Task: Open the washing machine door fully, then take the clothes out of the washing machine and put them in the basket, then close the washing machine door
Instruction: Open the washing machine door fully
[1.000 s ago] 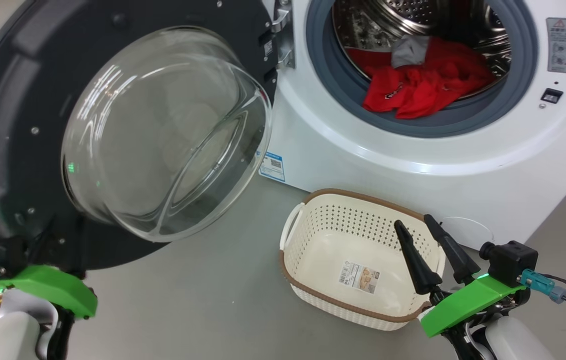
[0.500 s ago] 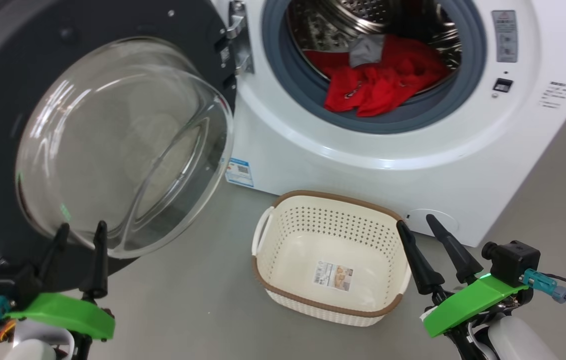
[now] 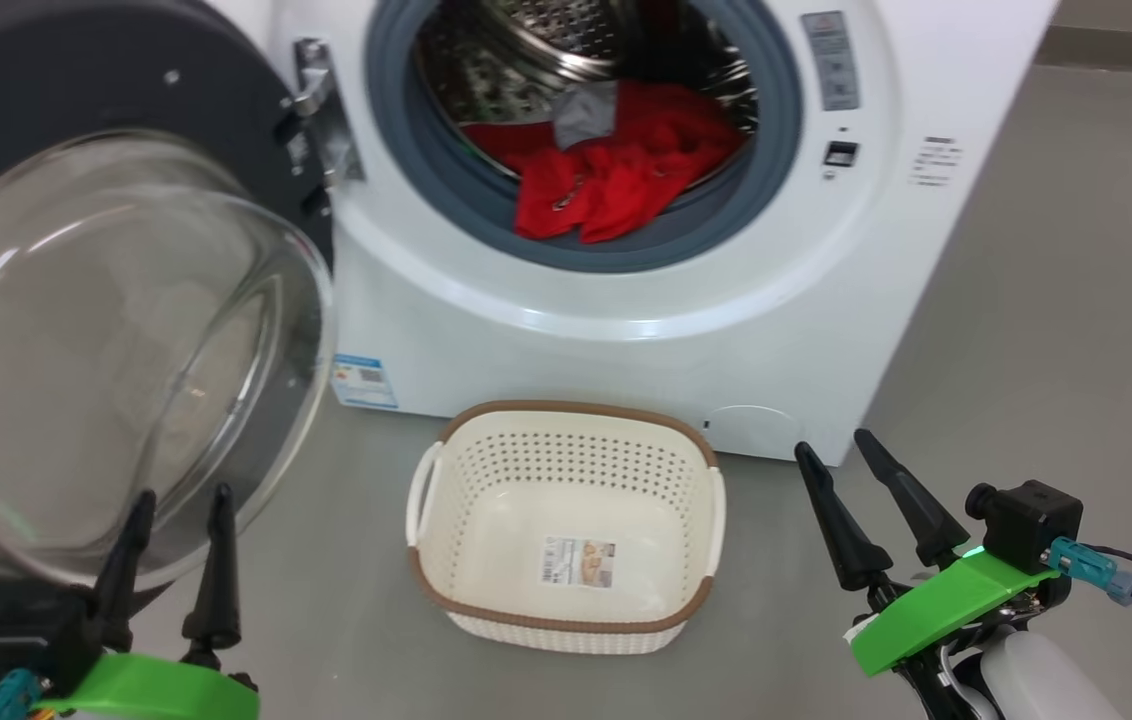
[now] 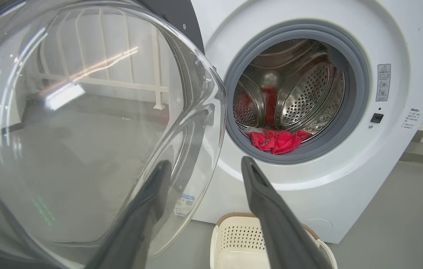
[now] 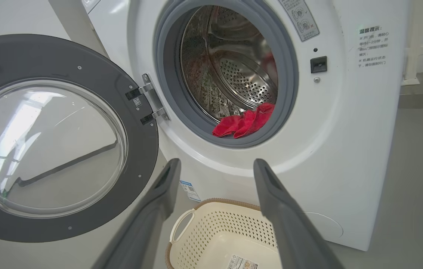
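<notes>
The washing machine door (image 3: 106, 340) stands open at the left, its glass bowl just beyond the left gripper (image 3: 183, 494). That gripper's fingers are spread and empty; they stand in front of the glass, so I cannot tell if they touch. The right gripper (image 3: 834, 442), parted and empty, hovers right of the basket (image 3: 566, 408). The red clothes (image 3: 616, 170) lie at the drum (image 3: 526, 40) mouth. The door's left edge is cut off.

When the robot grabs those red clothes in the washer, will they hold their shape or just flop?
Probably flop: the clothes lie crumpled in soft folds at the drum mouth, so they should sag from a pinch. They look bunched together, so one pull may drag several pieces.
</notes>
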Motion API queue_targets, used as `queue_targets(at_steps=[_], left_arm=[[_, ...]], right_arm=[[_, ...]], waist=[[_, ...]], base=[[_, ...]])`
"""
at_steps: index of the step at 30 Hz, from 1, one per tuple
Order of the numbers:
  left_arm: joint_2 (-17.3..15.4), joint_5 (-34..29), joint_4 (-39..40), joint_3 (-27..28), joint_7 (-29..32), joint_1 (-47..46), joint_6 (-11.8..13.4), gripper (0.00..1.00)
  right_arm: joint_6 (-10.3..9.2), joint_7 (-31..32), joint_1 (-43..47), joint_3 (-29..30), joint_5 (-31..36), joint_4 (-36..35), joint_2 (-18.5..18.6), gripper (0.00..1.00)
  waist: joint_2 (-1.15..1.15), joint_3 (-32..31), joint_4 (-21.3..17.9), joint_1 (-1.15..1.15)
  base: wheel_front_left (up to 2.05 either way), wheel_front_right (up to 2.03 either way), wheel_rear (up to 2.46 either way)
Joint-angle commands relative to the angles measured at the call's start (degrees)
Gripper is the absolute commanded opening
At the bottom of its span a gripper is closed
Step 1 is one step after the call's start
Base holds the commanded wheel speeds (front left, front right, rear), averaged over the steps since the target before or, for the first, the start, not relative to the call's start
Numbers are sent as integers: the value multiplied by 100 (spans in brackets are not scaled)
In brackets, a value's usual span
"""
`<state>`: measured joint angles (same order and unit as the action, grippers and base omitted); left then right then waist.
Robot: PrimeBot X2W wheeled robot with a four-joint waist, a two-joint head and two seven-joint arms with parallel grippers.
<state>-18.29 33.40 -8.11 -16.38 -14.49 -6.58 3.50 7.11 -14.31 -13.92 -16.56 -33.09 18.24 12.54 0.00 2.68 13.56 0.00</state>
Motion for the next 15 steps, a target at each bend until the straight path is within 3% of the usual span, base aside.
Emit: queue_targets(at_steps=[1,15], left_arm=[[-143,-68,201,252,-51,-61,76,100],[63,-185,508,353,-51,259,-13,100]], right_arm=[[37,-69,-57,-137,-37,-138,21,100],[37,-69,-113,-94,24,-143,104,100]], waist=[[0,-53,-336,0],[0,-32,-1128,0]], base=[[0,0,0],[0,0,0]])
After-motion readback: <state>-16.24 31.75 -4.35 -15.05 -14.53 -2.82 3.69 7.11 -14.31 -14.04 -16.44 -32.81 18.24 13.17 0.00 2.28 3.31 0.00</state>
